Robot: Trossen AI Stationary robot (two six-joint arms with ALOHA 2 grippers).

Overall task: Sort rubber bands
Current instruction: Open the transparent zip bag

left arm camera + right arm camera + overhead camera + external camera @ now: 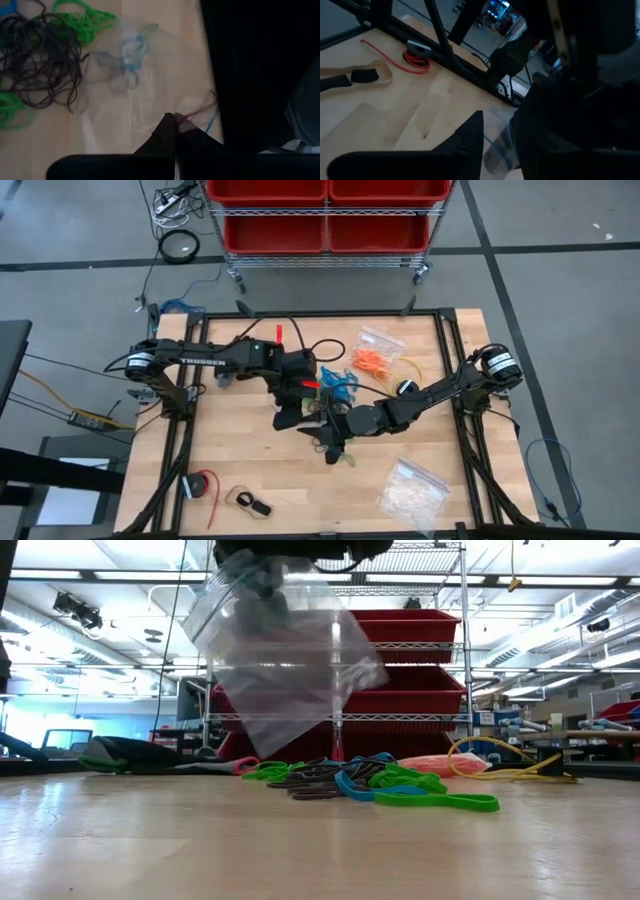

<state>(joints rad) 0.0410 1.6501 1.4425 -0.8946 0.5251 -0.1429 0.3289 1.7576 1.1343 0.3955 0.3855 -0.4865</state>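
Left gripper point(176, 121) pinched tight on crinkly clear plastic bag point(275, 660), above thin rubber bands point(385, 785); right claw's state unclear.

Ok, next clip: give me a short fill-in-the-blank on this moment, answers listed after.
1. The left claw is shut on the edge of a clear plastic ____ hanging above the table.
2. In the low view, the rubber band lying nearest the camera is ____ in colour.
3. The bag of orange bands lies toward the table's far edge, on the ____ arm's side.
4. The right claw sits just below the left one, near the table's ____.

Missing words: bag; green; right; middle
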